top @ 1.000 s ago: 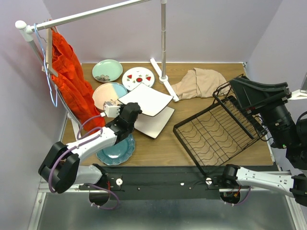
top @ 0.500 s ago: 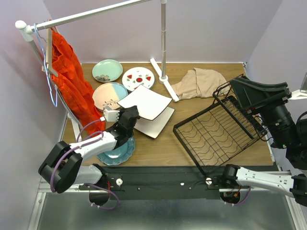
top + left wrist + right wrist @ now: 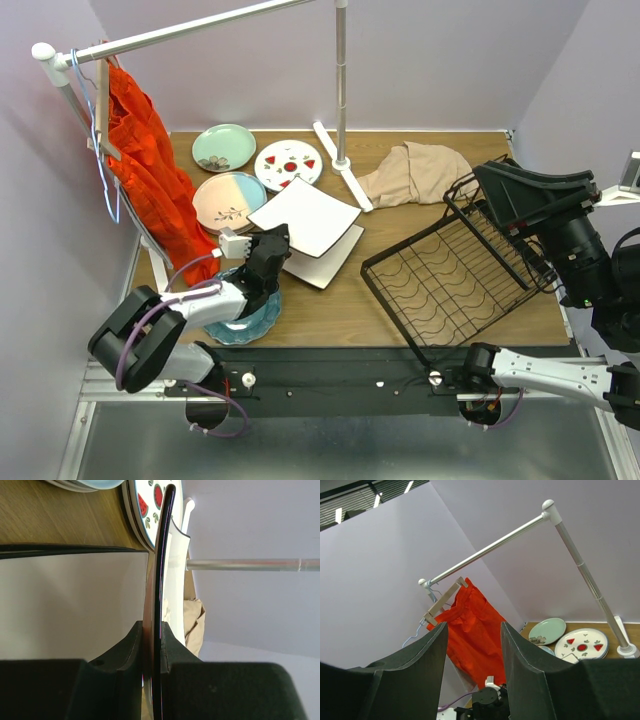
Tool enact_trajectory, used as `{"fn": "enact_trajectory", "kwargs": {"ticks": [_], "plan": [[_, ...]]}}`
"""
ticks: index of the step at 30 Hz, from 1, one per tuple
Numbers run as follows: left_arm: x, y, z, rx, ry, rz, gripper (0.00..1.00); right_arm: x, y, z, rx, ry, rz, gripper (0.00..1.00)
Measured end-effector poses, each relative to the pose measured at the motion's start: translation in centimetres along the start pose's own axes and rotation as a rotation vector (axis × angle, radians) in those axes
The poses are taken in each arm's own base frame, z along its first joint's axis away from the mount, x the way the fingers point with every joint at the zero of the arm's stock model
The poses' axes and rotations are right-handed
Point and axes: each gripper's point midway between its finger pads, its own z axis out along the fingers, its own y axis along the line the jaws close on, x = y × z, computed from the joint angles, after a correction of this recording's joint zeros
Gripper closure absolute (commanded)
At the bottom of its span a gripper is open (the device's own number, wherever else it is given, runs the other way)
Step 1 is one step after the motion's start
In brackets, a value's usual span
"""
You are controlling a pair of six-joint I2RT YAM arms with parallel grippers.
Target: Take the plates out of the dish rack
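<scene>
Counted six plates (image 3: 228, 200) on table (image 3: 340, 310), left of one dish rack (image 3: 450, 275): two square, four round. Found left gripper (image 3: 276, 236) clamped on upper square plate (image 3: 305, 212); right gripper (image 3: 472, 645) parted, empty.

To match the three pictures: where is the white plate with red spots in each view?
Top external: red-spotted plate, back of the table, left of centre.
Left wrist: at the top edge, left of centre.
Right wrist: bottom right corner.
Shared landmark: the rail's upright pole, near the plate.
</scene>
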Motion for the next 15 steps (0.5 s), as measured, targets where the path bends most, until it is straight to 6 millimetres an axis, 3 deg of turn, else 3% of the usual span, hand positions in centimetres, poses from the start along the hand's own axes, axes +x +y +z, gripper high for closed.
{"fn": "enact_trajectory", "kwargs": {"ticks": [15], "plan": [[1.3, -0.2, 0.8, 0.067, 0.012, 0.013, 0.95, -0.1, 0.0, 0.0, 0.000, -0.001, 0.000, 0.45]]}}
